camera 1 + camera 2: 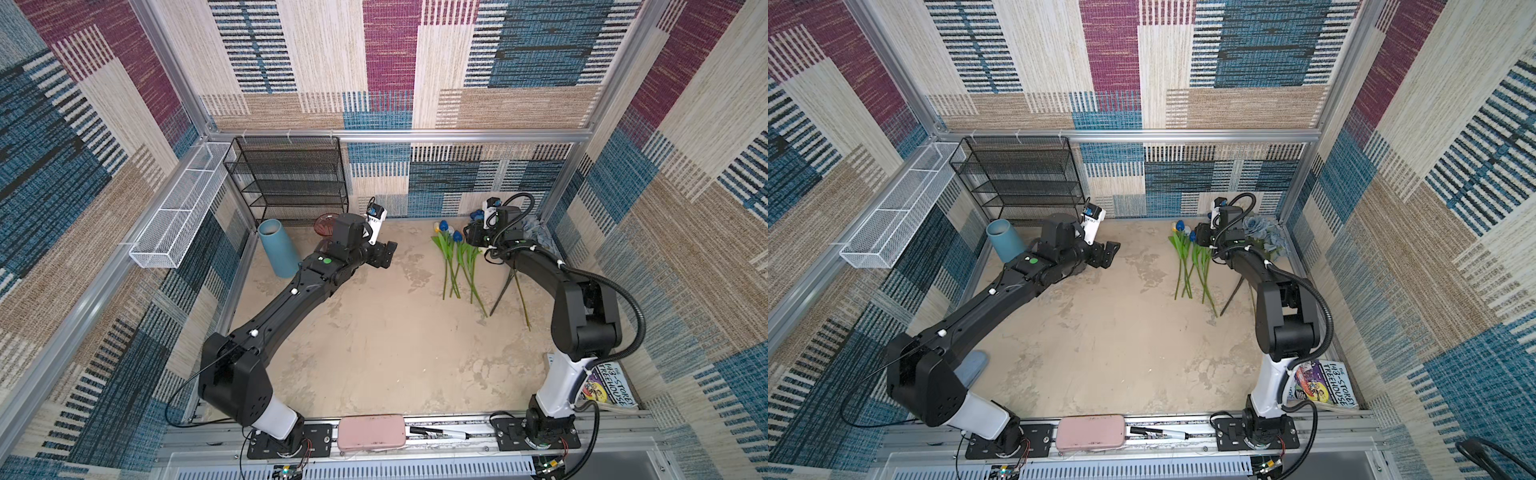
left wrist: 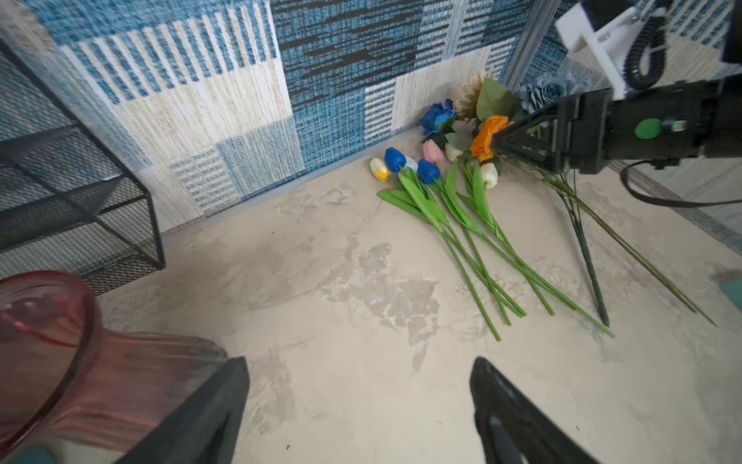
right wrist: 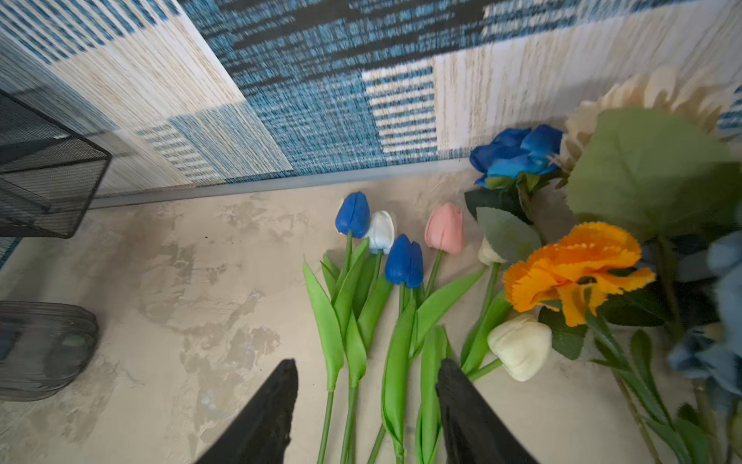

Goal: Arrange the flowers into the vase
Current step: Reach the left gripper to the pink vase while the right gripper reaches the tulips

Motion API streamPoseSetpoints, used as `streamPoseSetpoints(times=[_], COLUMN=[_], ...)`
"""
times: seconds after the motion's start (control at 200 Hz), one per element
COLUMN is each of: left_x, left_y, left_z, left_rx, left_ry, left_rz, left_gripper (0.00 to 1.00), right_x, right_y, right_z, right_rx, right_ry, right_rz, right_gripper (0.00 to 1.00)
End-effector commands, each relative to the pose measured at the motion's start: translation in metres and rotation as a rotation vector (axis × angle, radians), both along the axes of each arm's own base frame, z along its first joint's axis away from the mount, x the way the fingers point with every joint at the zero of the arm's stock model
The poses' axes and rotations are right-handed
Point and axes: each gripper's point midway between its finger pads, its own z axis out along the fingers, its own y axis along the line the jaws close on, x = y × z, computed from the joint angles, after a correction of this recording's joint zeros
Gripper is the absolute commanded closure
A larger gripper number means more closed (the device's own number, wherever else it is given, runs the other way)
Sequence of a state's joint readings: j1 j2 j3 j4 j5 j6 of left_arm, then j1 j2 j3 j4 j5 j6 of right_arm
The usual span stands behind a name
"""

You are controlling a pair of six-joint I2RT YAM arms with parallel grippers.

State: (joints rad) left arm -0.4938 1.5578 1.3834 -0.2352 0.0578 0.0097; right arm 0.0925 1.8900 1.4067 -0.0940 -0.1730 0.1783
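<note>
Flowers [image 1: 457, 237] lying flat, heads rearward (stems frontward)

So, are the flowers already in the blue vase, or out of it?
Out. The flowers lie flat on the table; no stem rises from the blue vase.

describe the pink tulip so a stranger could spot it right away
Go to the back wall, robot's right side, where flowers lie on the table. Among the small tulips near the deep-blue rose, the pink tulip is the only pink head.
</note>
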Motion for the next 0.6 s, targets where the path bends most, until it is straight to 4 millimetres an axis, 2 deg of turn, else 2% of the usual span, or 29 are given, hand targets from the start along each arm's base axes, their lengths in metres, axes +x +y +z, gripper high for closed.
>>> streamPoseSetpoints(times=[0.0,0.145,0.215,0.29,0.436,0.551,0.596], left_x=[-0.001,-0.003,-0.006,-0.009,-0.011,-0.009,-0.007], left_y=[-0.006,-0.014,-0.012,-0.004,0.023,0.058,0.078], left_z=[-0.007,-0.019,-0.022,-0.023,-0.018,-0.012,-0.013], left_rx=[-0.035,-0.054,-0.06,-0.056,-0.053,-0.107,-0.113], left_ry=[0.06,0.083,0.078,0.076,0.055,0.07,0.068], left_rz=[-0.01,-0.043,-0.039,-0.009,0.094,0.194,0.255], left_gripper=[0.11,0.13,0.13,0.13,0.13,0.13,0.13], right_x=[-0.001,0.01,0.014,0.014,0.011,0.004,0.001], right_y=[0.001,0.005,0.011,0.008,0.002,0.0,0.001], right_z=[-0.029,-0.048,-0.054,-0.062,-0.082,-0.072,-0.066], right_rx=[-0.009,-0.002,0.019,0.021,0.008,0.017,0.022], right_ry=[0.108,0.143,0.162,0.186,0.243,0.213,0.198], right_rz=[-0.001,0.013,0.036,0.012,-0.024,-0.039,-0.037], right_gripper=[0.43,0.47,0.5,0.53,0.6,0.61,0.61])
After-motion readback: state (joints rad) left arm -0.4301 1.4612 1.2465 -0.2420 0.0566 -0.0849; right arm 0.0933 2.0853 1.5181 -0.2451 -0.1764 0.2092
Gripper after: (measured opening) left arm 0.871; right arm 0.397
